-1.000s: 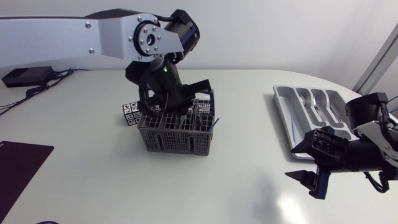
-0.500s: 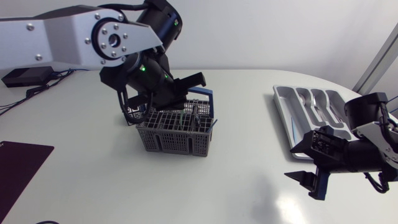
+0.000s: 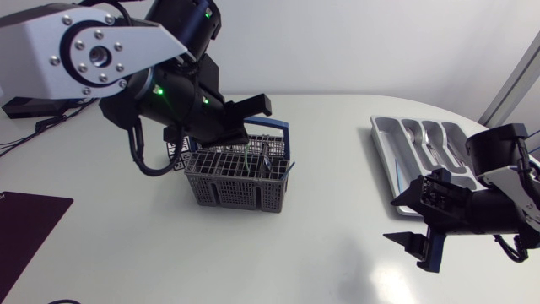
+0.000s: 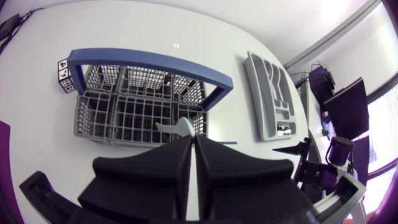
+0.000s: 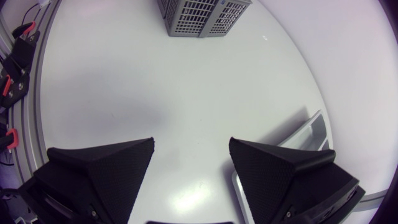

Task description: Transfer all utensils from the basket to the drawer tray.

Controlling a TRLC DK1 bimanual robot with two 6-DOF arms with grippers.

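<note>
The grey wire basket (image 3: 240,181) with a blue handle (image 4: 149,62) stands mid-table. My left gripper (image 3: 239,135) hangs just above it, fingers pointing down. In the left wrist view this gripper (image 4: 193,138) is shut on a thin pale utensil (image 4: 176,127), whose end sticks out below the fingertips over the basket's near compartments. The grey drawer tray (image 3: 426,152) lies at the right and holds some cutlery (image 4: 283,127). In front of the tray, low over the table, my right gripper (image 3: 413,224) is open and empty (image 5: 189,162).
A small marker cube (image 3: 175,152) sits against the basket's far left corner. A dark mat (image 3: 25,224) lies at the table's front left. A black box with cables (image 3: 34,103) is at the back left. Bare tabletop (image 5: 186,81) separates basket and tray.
My left arm has swung up and to the left, lifting its shut gripper from inside the basket to just above it. The right arm has stayed still.
</note>
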